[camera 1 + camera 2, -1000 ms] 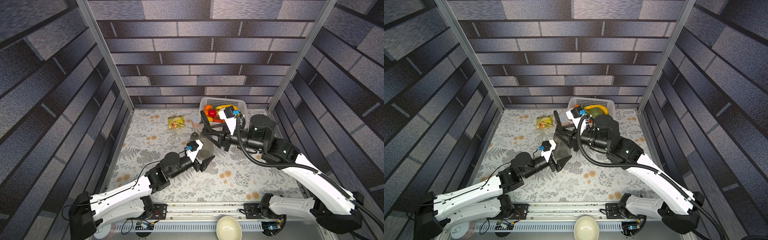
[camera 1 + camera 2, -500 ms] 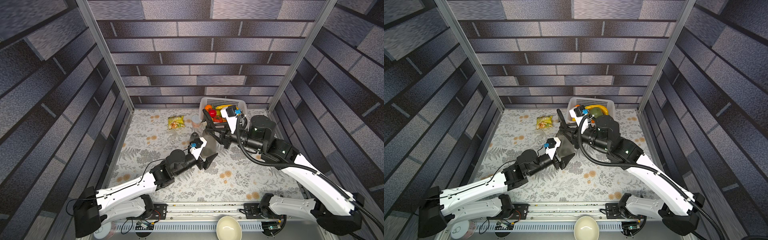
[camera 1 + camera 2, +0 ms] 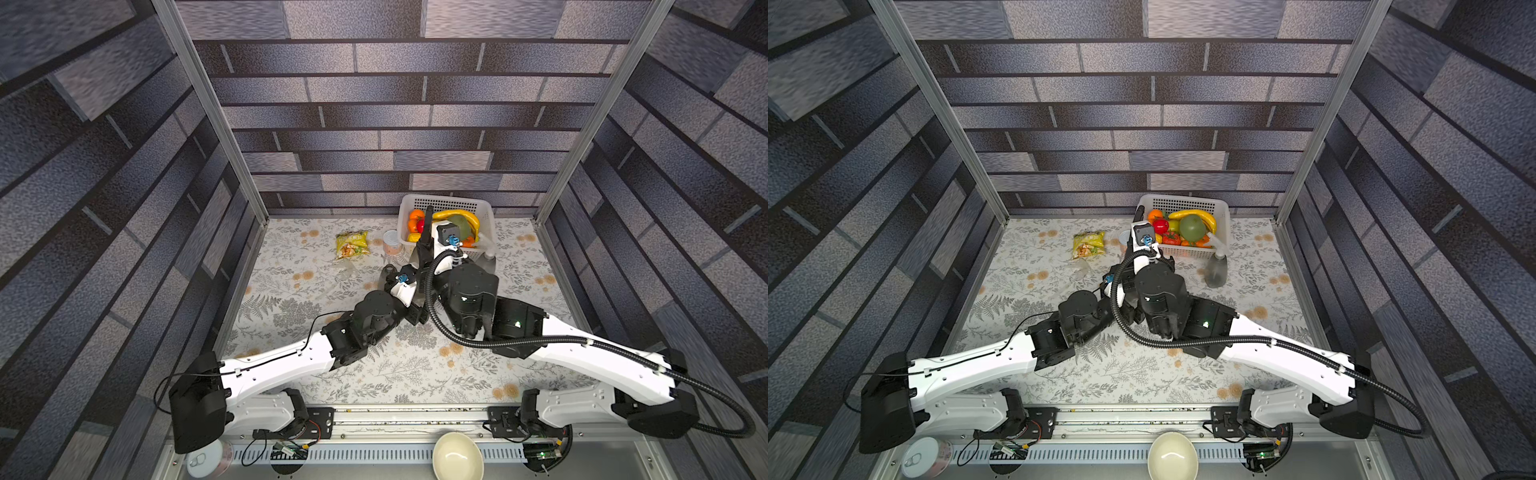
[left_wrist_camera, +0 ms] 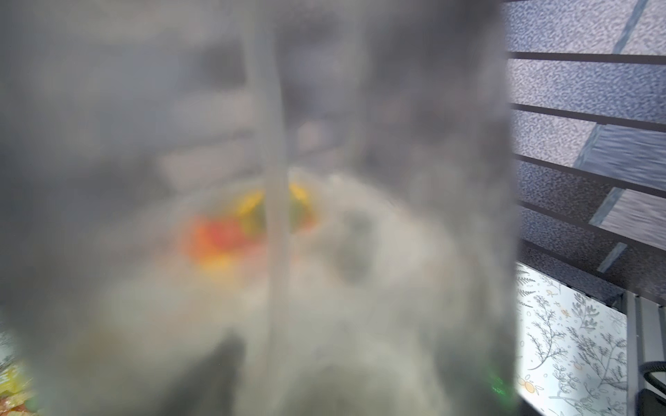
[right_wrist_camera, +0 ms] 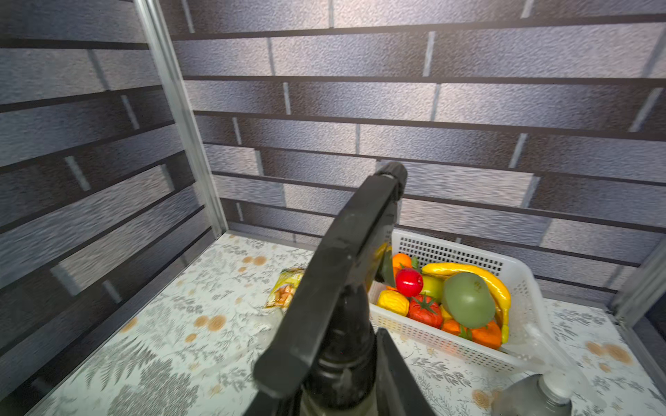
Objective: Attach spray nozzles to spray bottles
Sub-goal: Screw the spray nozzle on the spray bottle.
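Left gripper [image 3: 409,276]: jaws are being hidden under the right arm in both top views; grey bottle [image 4: 252,216] is being clasped wide at its body, filling the left wrist view.
Dip tube [image 4: 275,180]: is being seen inside that bottle, running along its middle.
Right gripper [image 5: 338,392]: is being pressed shut on the collar of the black nozzle [image 5: 346,273]; spout is being aimed toward the back wall.
Seating: cannot be told whether the collar is threaded on.
Second bottle [image 3: 1217,272]: is being observed upright just beside the near corner of the basket [image 3: 1183,202], whitish nozzle [image 3: 1212,244] seated on its neck.
Basket: is being filled by fruit, at the back wall.
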Tool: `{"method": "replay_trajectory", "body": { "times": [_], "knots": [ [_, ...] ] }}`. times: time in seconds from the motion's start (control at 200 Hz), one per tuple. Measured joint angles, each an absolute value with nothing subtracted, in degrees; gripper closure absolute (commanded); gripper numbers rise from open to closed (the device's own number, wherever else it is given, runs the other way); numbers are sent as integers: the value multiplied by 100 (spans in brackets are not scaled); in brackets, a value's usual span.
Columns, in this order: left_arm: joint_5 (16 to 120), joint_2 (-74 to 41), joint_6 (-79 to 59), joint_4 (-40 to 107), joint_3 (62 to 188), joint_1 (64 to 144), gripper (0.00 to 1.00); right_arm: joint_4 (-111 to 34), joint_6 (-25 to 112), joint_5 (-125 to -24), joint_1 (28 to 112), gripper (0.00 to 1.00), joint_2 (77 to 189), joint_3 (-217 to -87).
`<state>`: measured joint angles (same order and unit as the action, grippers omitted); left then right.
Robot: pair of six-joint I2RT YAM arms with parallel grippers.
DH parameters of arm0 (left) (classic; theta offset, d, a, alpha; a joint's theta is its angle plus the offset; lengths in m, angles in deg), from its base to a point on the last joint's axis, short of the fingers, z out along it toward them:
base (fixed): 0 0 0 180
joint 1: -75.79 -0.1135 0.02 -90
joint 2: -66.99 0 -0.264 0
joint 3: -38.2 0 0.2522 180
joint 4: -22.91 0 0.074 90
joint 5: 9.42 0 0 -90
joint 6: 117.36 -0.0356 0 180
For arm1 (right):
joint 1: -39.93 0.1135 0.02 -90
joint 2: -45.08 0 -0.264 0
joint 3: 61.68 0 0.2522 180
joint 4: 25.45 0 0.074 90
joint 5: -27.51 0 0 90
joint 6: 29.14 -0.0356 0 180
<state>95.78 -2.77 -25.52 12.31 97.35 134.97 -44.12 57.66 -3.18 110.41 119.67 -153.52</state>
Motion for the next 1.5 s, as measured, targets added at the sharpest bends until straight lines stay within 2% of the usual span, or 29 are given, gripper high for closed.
{"method": "replay_trajectory", "body": {
  "times": [0.11, 0.25, 0.466, 0.641, 0.817, 0.912, 0.982, 1.142, 1.317, 1.398, 1.498],
  "knots": [
    [9774, -364, -2447, 909, 9768, 13495, 39, -3815, 6212, 524, 11192, 82, 12352, -15549],
    [9901, -410, -2355, 630, 9824, 13495, 40, -2539, 7305, 1299, 11387, 68, 12667, -15623],
    [9938, -408, -2412, 488, 9824, 13495, 40, -945, 9117, 1999, 11618, 54, 12861, -15621],
    [9798, -353, -2560, 566, 9824, 13482, 40, -412, 9952, 2257, 11808, 47, 12868, -15615],
    [9440, -272, -2792, 770, 9824, 13405, 40, -606, 10065, 2231, 12033, 44, 12638, -15438],
    [9176, -185, -2877, 907, 9802, 13296, 40, -2410, 8837, 1693, 12018, 48, 12291, -15514],
    [9016, -89, -2891, 953, 9750, 13222, 40, -3688, 7814, 1011, 11913, 46, 11950, -15586],
    [8762, 158, -2891, 1143, 9649, 13101, 40, -5026, 6922, -255, 11594, 44, 11263, -15586],
    [8286, 591, -2880, 1366, 9413, 12883, 40, -5883, 6789, -1736, 11137, 20, 10568, -15654],
    [7923, 821, -2816, 1462, 9302, 12688, 40, -6219, 6699, -2657, 10536, 9, 10264, -15702],
    [7444, 1015, -2738, 1602, 9278, 12516, 40, -6523, 6675, -3986, 9577, 2, 9921, -15687]
  ]
}}
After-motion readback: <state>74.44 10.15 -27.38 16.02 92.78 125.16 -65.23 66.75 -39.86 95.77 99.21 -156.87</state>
